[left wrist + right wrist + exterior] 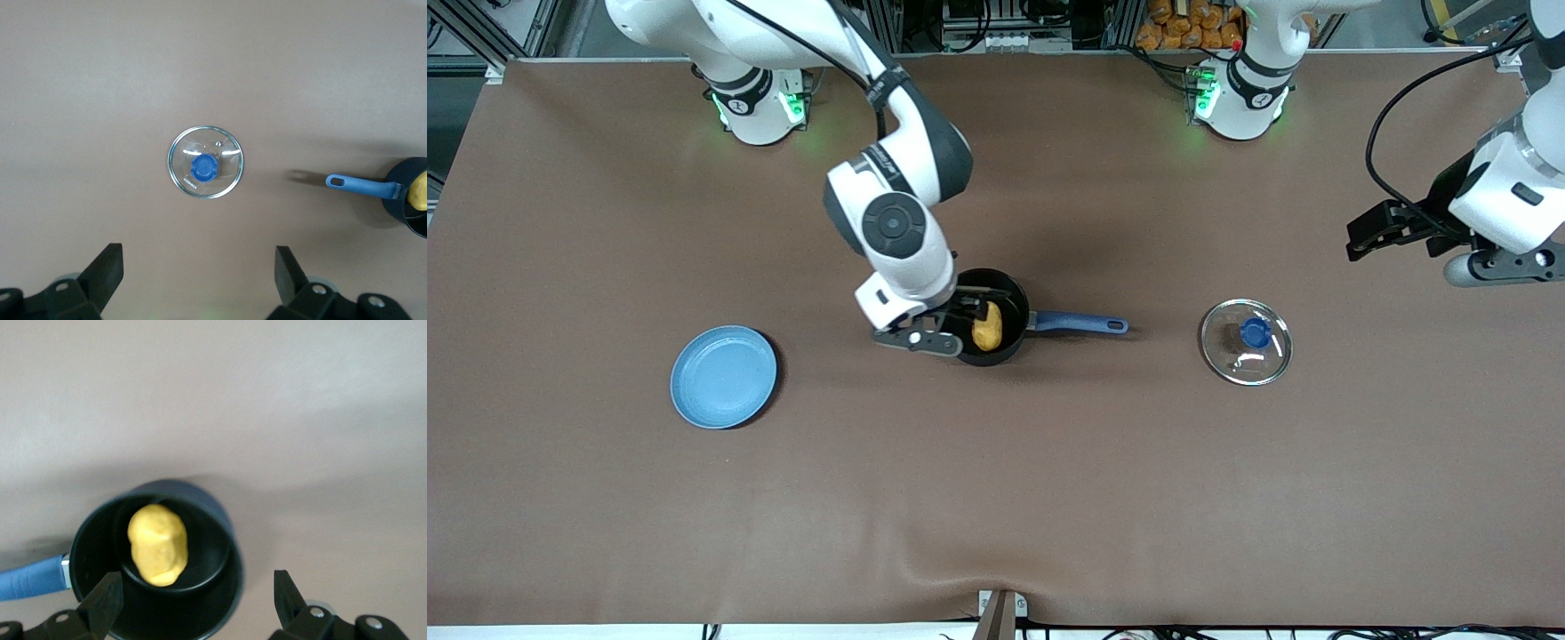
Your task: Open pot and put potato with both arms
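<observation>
The black pot [1011, 293] stands open at mid-table, its blue handle [1076, 323] toward the left arm's end. The yellow potato [986, 326] lies inside it, as the right wrist view [158, 545] also shows. My right gripper [965, 327] hovers just over the pot [223, 520], open and empty [197, 583]. The glass lid [1246, 341] with its blue knob [1255, 333] lies flat on the table toward the left arm's end. My left gripper [1369, 233] is raised over the table by the lid [205, 163], open and empty [198, 255].
A flat light-blue plate [723, 375] lies toward the right arm's end, a little nearer the front camera than the pot. The brown cloth [996, 498] covers the whole table. The pot's handle [360, 187] and potato [419, 190] show in the left wrist view.
</observation>
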`<state>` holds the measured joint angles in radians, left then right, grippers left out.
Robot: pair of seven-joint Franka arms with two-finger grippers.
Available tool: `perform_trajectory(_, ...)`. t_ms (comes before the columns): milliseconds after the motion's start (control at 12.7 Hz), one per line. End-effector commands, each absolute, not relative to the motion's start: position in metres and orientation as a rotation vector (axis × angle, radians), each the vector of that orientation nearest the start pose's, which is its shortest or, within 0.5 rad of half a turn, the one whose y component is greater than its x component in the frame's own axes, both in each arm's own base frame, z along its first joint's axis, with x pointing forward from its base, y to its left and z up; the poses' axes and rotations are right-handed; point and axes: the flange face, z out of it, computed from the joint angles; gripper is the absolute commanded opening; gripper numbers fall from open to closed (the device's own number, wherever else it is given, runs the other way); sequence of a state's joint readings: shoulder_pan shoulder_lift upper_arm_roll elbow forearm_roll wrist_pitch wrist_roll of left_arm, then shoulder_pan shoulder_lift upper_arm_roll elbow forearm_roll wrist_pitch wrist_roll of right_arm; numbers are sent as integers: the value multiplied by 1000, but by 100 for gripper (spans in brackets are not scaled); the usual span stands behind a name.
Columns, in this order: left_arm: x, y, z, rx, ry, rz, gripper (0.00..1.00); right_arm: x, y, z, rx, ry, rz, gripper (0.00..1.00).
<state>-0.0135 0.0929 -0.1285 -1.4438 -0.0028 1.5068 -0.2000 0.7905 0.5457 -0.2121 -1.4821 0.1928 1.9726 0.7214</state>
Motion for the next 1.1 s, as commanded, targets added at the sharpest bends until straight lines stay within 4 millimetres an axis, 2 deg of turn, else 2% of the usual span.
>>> perform_trajectory(0, 560, -67, 649, -3144, -126, 13, 100, 590, 339, 413, -3126, 283, 101, 100)
perform_trajectory(158, 560, -67, 650, -3144, -126, 10, 100, 613, 270, 456, -3127, 389, 32, 100)
perform_trajectory(236, 559, -65, 650, -3143, -131, 17, 100, 619, 235, 476, -3156, 359, 5, 100)
perform_trajectory(315, 558, -66, 650, -3144, -131, 25, 100, 621, 205, 492, -3194, 261, 3, 100)
perform_trajectory(394, 556, -66, 654, -3143, -133, 18, 100, 622, 172, 507, -3203, 246, 20, 100)
perform_trajectory(473, 552, -66, 660, -3144, -133, 1, 100, 622, 146, 521, -3197, 278, 6, 100)
perform_trajectory(709, 548, -64, 662, -3144, -132, 13, 100, 619, 77, 560, -3171, 263, -55, 100)
perform_trajectory(788, 548, -56, 662, -3147, -153, 24, 100, 616, 54, 571, -3161, 234, -73, 100)
perform_trajectory(1024, 544, -54, 662, -3146, -155, 36, 100, 609, 8, 594, -3135, 192, -114, 100)
